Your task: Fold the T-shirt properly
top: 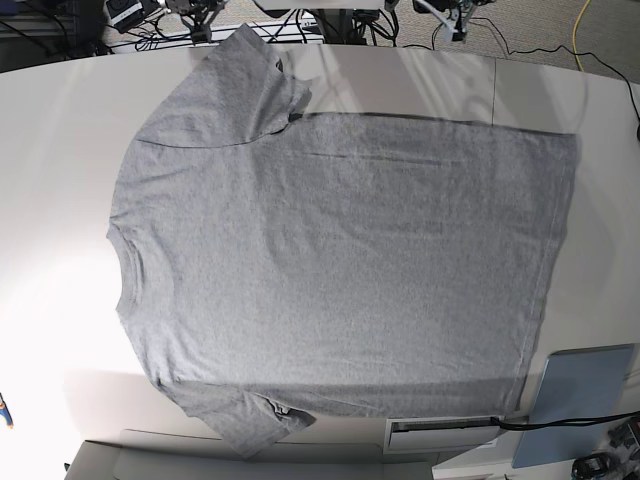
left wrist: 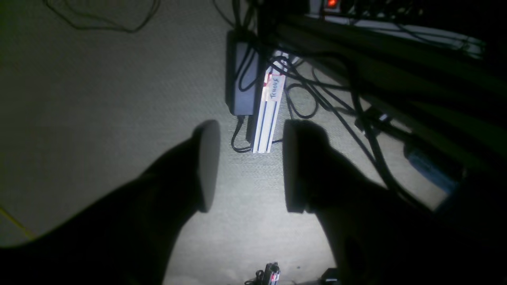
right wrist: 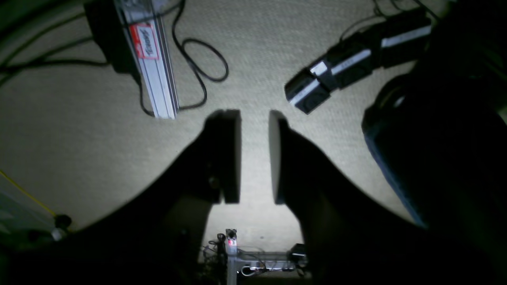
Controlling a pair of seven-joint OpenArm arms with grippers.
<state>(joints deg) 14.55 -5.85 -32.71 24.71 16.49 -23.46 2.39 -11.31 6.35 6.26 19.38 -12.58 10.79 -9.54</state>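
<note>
The heather-grey T-shirt (top: 340, 260) lies spread flat on the white table (top: 55, 130) in the base view, plain side up. Its ribbed neck is at the left, its hem at the right, and one sleeve points to the top and one to the bottom. Neither arm shows in the base view. In the left wrist view my left gripper (left wrist: 250, 170) hangs open over carpeted floor with nothing between its fingers. My right gripper (right wrist: 254, 158) is also open, with a narrower gap, empty above the same carpet. The T-shirt shows in neither wrist view.
A labelled aluminium rail (left wrist: 268, 114), a dark power brick (left wrist: 241, 75) and tangled cables (left wrist: 336, 95) lie on the floor. A black device with white stripes (right wrist: 348, 63) lies near the right gripper. A grey-blue pad (top: 580, 400) sits at the table's bottom right.
</note>
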